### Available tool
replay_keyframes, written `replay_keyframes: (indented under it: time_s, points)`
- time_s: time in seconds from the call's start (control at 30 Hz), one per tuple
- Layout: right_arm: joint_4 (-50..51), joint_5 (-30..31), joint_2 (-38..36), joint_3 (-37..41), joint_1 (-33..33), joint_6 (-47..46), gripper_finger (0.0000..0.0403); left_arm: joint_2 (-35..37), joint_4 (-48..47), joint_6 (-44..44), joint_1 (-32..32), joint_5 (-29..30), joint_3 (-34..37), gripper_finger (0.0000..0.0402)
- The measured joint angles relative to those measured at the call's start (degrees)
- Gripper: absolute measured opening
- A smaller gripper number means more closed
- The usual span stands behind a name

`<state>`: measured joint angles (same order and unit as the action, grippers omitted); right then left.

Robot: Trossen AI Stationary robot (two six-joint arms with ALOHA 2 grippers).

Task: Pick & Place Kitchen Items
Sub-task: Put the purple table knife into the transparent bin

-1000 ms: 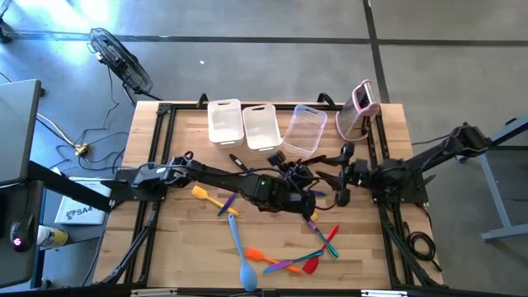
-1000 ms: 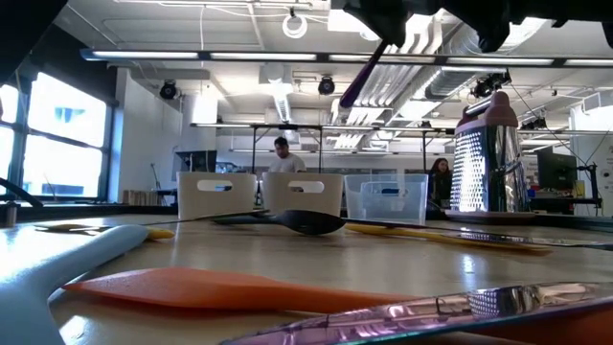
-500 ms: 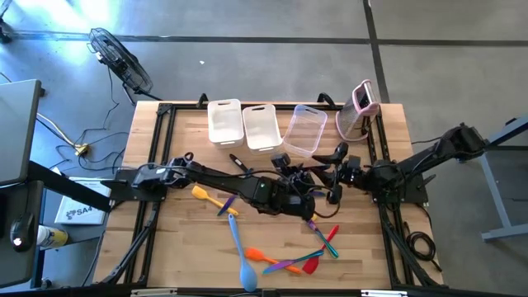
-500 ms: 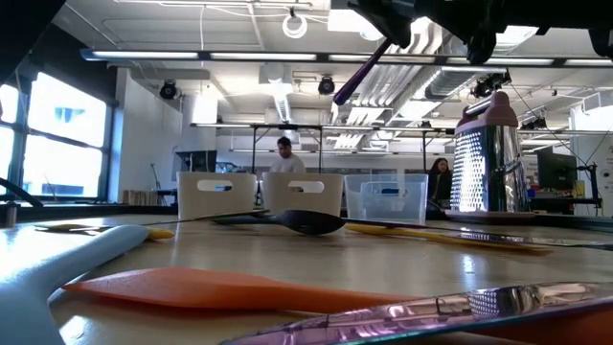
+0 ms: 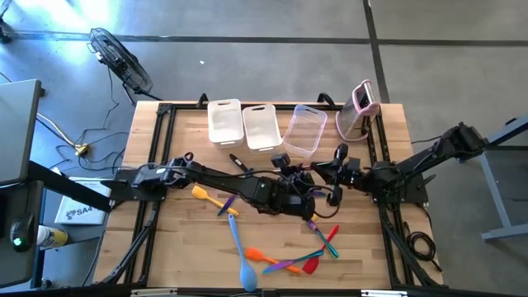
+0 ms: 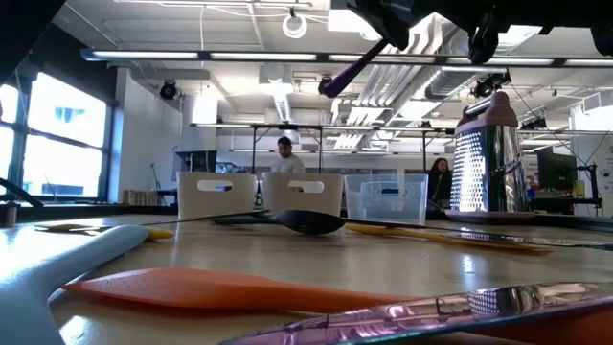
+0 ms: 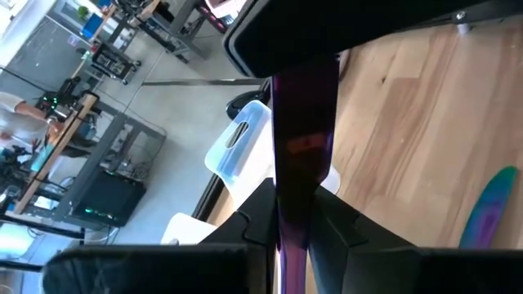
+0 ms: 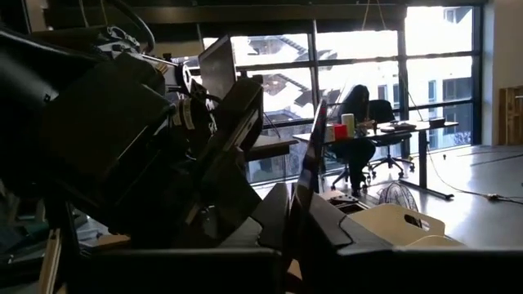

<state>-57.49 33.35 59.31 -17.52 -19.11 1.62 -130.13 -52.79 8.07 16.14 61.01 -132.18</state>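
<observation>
A purple utensil [image 6: 352, 67] hangs high over the middle of the table, slanting, with both grippers on it. My left gripper [image 5: 301, 191] reaches in from the table's left and is shut on it; its wrist view shows the flat purple handle [image 7: 301, 155] running away between the fingers. My right gripper [image 5: 323, 175] comes from the table's right and is shut on the same utensil [image 8: 309, 163], seen edge-on. Other utensils lie flat on the table: yellow [image 5: 210, 198], light blue [image 5: 241, 252], orange [image 5: 264, 257], red [image 5: 330, 243]. My left gripper pinches the purple handle [image 7: 294, 208] between its two fingers, on the narrow edges. The handle runs on along the fingers and past them. The utensil is lifted clear of the table. My right gripper pinches the same handle [image 8: 304, 196] between its two fingers, coming level from the table's right. The strip stands edge-on between them and sticks out beyond their tips. In the left wrist view its dark body covers the handle's far part [image 7: 304, 86].
Three plastic tubs [image 5: 224, 121] [image 5: 262, 126] [image 5: 305, 129] stand in a row at the far edge, with a pink-and-white grater [image 5: 359, 110] to their right. A black spoon [image 6: 306, 222] lies mid-table. Loose utensils crowd the near middle.
My right gripper has moved toward the table's left, up to the left gripper, and has shut on the purple utensil. The utensil has tipped closer to level, its free end swinging up and sideways in the low view.
</observation>
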Motion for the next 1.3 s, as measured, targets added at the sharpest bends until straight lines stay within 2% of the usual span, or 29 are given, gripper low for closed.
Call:
replay_keyframes:
  time_s: [0.2, 0.4, 0.7, 0.83, 0.93, 1.03, 1.13, 1.2, 1.3]
  points:
    - [0.68, -0.73, 0.07, 0.02, 0.00, 0.36, 0.0004, 0.00, -0.06, -2.46, 0.05, -0.74, 0.00, 0.0083]
    - [0.66, -0.33, 0.07, 0.04, 0.00, 1.91, 0.0004, 0.07, -3.21, -1.94, 0.41, -5.13, -0.03, 0.0118]
    - [2.49, 5.99, -1.97, 0.07, 0.00, 9.27, 0.0004, 0.40, -13.83, -1.70, 3.79, -2.28, -0.22, 0.0151]
    - [6.73, 9.63, -4.09, -0.72, 0.53, 12.38, 0.0004, 1.01, -21.34, 2.82, 5.33, -1.09, -0.27, 0.0152]
    - [11.83, 9.73, -5.64, -2.69, 2.26, 13.06, 0.0004, 1.90, -28.55, 9.68, 5.87, -2.04, -0.35, 0.0152]
    - [18.04, 7.19, -6.71, -5.92, 5.47, 13.07, 0.0004, 3.32, -37.14, 19.57, 6.07, -6.98, -0.24, 0.0152]
    - [25.82, 2.29, -7.15, -10.02, 9.92, 10.79, 0.0004, 5.20, -36.94, 23.02, 5.95, -12.57, 0.16, 0.0152]
    - [30.17, -4.34, -7.15, -12.62, 13.64, 7.80, 0.0004, 6.13, -36.62, 22.11, 6.11, -13.69, -0.03, 0.0152]
    - [33.94, -15.41, -7.15, -15.40, 19.78, 2.27, 0.0004, 6.71, -37.15, 20.02, 6.83, -11.77, -0.18, 0.0152]
